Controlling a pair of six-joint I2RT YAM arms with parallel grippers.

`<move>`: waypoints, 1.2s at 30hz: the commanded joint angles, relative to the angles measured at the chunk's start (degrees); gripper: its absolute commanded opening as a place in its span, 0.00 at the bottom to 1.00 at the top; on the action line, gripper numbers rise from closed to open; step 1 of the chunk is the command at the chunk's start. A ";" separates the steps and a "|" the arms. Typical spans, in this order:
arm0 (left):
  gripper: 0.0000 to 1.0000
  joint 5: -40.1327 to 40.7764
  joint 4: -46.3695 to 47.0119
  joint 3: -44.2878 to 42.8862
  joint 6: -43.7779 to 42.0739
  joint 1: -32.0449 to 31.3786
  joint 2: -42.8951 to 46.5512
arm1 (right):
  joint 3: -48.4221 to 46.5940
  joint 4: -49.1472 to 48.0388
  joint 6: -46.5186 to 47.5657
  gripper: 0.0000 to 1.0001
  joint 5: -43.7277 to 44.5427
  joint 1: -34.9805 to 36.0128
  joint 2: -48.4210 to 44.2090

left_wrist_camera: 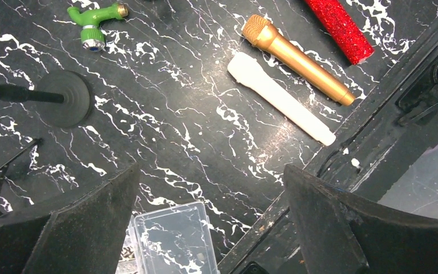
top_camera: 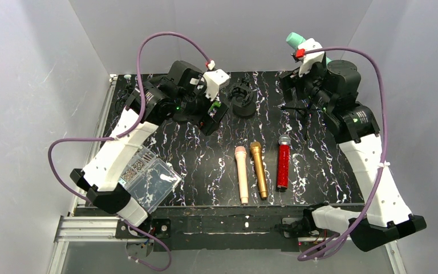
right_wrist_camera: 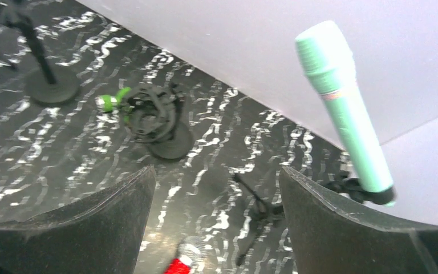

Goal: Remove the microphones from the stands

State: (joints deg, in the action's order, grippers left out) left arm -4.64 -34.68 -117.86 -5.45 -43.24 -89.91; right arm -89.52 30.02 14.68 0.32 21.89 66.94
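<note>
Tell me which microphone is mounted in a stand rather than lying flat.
The mint-green microphone, held in the tripod stand by the back wall. The pink microphone, gold microphone and red glitter microphone lie flat, side by side on the table.

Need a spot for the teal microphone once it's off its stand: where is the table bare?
Bare marble lies between the clear box and the pink microphone, and between the red microphone and the right arm. The back edge, around the round-base stand and tripod, is crowded.

light: bright, even, soft shadows | glare: sheen on table | blur: R wrist view smeared | top view: sharp
</note>
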 commanded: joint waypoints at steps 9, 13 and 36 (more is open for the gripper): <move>0.98 0.75 -2.31 1.19 -3.72 0.25 2.05 | -9.75 -1.77 19.73 0.88 5.43 -10.16 5.04; 0.98 0.98 -2.09 1.83 -4.07 0.20 2.26 | -13.55 -0.88 22.57 0.88 3.54 -13.91 8.41; 0.98 0.78 -1.53 -0.68 -4.19 0.24 -1.41 | -21.39 1.89 30.49 0.88 -0.76 -18.32 23.36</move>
State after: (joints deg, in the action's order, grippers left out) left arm -3.60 -34.54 -116.86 -9.02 -43.24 -90.54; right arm -107.92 33.12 43.94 0.89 4.08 89.67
